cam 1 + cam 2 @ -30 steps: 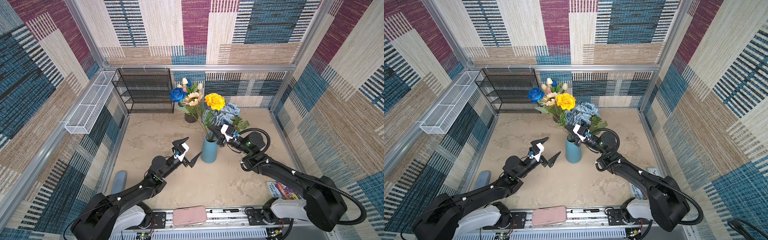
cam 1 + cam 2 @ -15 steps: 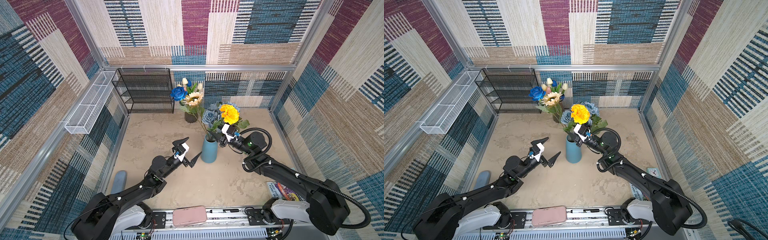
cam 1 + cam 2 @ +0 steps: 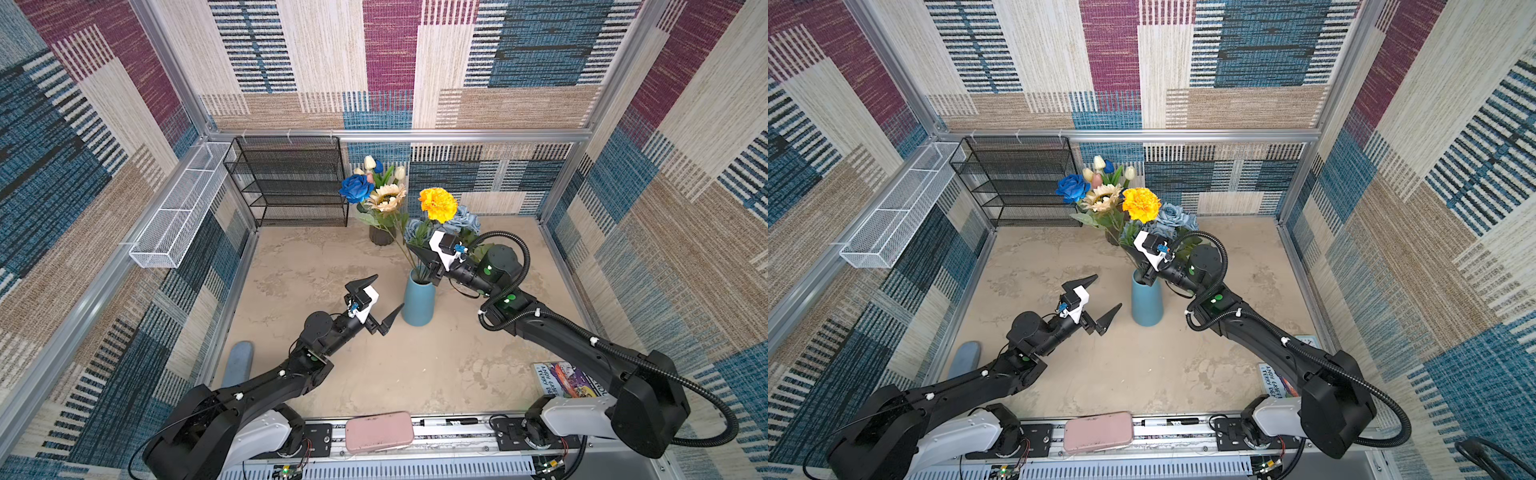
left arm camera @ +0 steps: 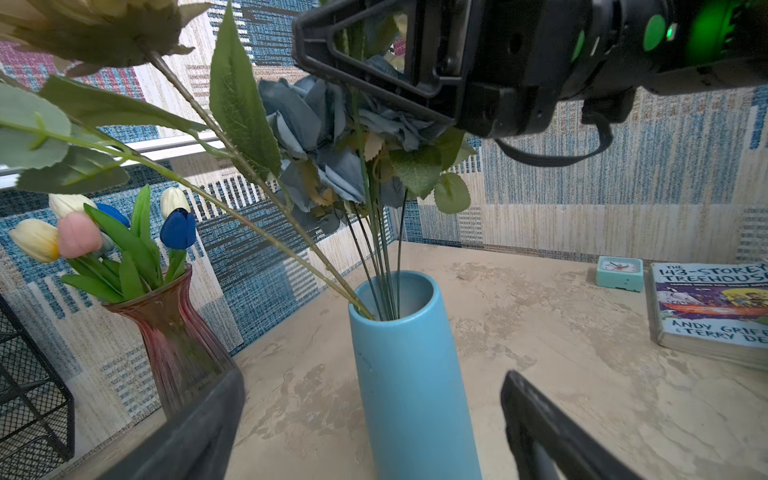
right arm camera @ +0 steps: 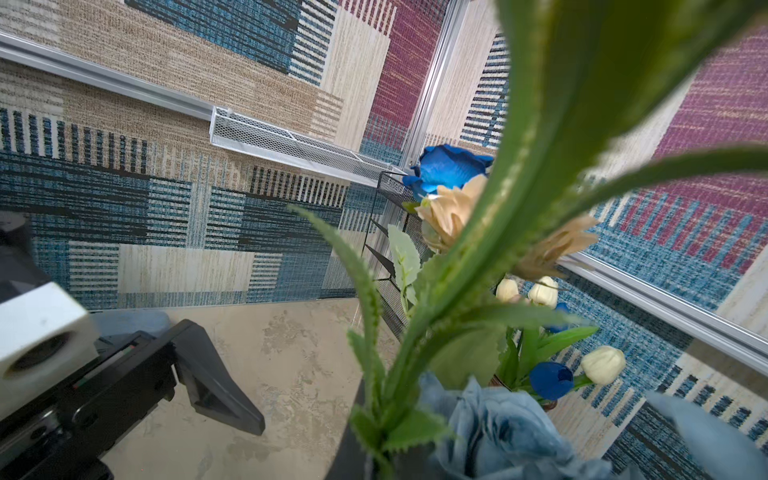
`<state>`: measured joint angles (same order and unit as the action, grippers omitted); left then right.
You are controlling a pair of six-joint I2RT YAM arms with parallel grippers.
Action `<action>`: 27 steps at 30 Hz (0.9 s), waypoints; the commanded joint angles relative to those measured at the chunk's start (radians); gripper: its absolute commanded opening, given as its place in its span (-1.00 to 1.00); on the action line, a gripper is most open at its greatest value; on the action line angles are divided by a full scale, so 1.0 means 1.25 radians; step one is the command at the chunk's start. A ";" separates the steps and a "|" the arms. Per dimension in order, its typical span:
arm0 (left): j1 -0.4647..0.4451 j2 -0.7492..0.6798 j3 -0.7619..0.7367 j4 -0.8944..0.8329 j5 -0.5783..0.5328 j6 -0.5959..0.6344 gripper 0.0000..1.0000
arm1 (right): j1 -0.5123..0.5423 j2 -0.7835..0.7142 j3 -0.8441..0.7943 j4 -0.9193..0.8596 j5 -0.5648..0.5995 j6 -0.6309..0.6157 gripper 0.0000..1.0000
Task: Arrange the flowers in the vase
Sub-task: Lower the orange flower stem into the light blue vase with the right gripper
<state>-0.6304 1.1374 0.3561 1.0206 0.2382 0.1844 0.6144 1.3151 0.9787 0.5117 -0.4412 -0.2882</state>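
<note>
Orange bloom [image 3: 437, 204] above blue vase [image 3: 419, 301], stem pinched tight in my right gripper [image 3: 417, 252]. My left gripper [image 3: 389, 291] wide, empty, just left of vase. Step: inserting. Next, I think: push stem deeper, then release slowly.

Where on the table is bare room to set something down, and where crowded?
Free: the table between rack and left gripper; the front middle before the pink case. Crowded: around the blue vase, where the right gripper holds the orange flower.
</note>
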 commanded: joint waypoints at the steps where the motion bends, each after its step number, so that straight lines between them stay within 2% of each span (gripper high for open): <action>1: 0.001 -0.001 -0.003 0.045 -0.008 -0.015 0.98 | 0.003 0.004 0.030 -0.032 0.021 0.034 -0.93; 8: 0.001 -0.009 -0.015 0.056 -0.010 -0.020 0.98 | 0.007 -0.001 0.055 -0.042 0.009 0.063 -0.94; 20: 0.001 -0.010 -0.032 0.070 -0.013 -0.019 0.97 | 0.014 0.045 0.011 -0.060 0.091 0.015 -0.86; 21: 0.001 -0.009 -0.033 0.070 -0.013 -0.019 0.97 | 0.014 0.046 0.014 -0.071 0.094 0.010 -0.79; 24: 0.002 -0.010 -0.033 0.071 -0.013 -0.019 0.98 | 0.016 0.035 0.012 -0.083 0.093 0.000 -0.33; 27: 0.001 -0.009 -0.033 0.074 -0.013 -0.019 0.98 | 0.017 0.015 0.006 -0.077 0.092 -0.003 -0.13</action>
<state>-0.6304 1.1259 0.3157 1.0615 0.2344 0.1844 0.6338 1.3529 0.9886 0.4210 -0.3389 -0.2813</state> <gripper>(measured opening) 0.988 0.414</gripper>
